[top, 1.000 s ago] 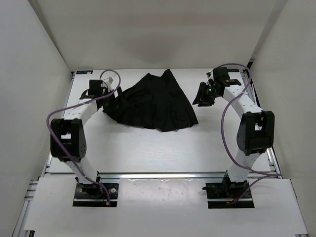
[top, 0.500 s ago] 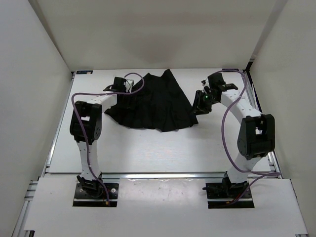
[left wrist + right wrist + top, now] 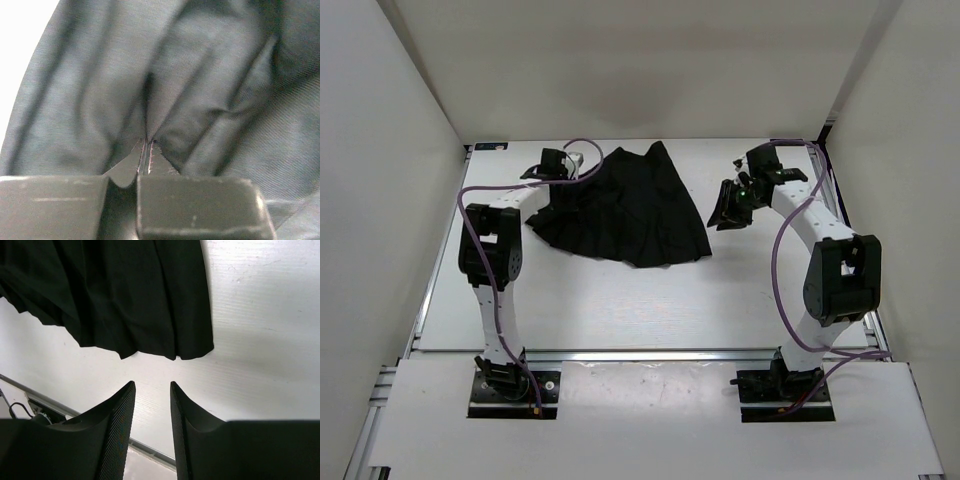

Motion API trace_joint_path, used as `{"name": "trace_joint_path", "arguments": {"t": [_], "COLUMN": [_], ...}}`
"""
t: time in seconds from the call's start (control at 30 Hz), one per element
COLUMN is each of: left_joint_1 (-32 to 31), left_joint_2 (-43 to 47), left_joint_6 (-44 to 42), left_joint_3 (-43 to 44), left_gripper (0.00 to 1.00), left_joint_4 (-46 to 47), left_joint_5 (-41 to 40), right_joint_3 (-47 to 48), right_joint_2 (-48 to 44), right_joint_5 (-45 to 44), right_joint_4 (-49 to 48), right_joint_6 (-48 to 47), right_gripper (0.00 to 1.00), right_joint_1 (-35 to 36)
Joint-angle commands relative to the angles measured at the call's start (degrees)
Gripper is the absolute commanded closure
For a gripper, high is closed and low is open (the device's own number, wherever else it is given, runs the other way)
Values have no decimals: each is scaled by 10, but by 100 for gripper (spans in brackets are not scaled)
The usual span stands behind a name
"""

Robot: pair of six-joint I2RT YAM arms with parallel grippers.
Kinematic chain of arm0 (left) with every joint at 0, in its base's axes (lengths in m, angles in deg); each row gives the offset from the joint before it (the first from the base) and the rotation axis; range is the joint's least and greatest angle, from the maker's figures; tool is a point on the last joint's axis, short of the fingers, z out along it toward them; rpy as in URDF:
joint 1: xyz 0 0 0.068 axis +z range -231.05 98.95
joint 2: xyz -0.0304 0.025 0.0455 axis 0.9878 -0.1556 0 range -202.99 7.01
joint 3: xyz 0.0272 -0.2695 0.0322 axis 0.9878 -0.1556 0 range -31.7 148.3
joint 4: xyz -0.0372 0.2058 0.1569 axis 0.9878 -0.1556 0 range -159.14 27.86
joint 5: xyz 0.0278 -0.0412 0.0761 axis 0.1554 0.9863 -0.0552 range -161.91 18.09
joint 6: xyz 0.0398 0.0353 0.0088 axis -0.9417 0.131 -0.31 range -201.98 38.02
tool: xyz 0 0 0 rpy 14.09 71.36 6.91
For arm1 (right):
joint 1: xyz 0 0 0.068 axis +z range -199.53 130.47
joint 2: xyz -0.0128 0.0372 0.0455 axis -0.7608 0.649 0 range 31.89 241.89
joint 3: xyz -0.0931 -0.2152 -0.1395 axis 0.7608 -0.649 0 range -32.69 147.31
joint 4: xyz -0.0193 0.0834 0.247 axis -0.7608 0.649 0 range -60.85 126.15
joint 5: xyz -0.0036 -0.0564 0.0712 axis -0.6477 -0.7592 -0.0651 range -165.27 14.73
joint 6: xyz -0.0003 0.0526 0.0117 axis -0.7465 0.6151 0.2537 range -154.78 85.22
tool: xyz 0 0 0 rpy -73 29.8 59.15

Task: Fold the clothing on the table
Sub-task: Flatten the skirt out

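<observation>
White table (image 3: 620, 300), far half: black clothing (image 3: 630, 215) lies spread, its left edge pinched in the closed left gripper (image 3: 142, 170). Right gripper (image 3: 152, 387), part-open and empty, hangs beside the hem; the grasping step looks half done, and it likely must seize that side next.

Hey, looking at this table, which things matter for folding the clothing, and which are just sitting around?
For the job:
- black skirt, pinched by the shut left gripper
- right gripper, open and holding nothing, near the skirt's hem
- table

Not part of it (rig fixtures):
- purple cables
- metal rail
- white walls
</observation>
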State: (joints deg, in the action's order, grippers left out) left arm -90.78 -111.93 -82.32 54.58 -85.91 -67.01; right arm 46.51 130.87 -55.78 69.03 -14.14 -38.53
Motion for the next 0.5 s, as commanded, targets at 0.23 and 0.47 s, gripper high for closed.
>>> {"name": "trace_joint_path", "arguments": {"t": [0.23,0.47], "left_joint_1": [-51,-92], "left_joint_2": [226,490], "left_joint_6": [83,157], "left_joint_3": [-162,-353], "left_gripper": [100,88], "left_joint_4": [-92,-147], "left_joint_5": [135,135], "right_joint_3": [51,50], "right_joint_2": [-6,2], "right_joint_5": [18,21], "right_joint_4": [13,16], "right_joint_6": [-3,-17], "right_gripper": [64,63], "right_joint_1": [-8,-10]}}
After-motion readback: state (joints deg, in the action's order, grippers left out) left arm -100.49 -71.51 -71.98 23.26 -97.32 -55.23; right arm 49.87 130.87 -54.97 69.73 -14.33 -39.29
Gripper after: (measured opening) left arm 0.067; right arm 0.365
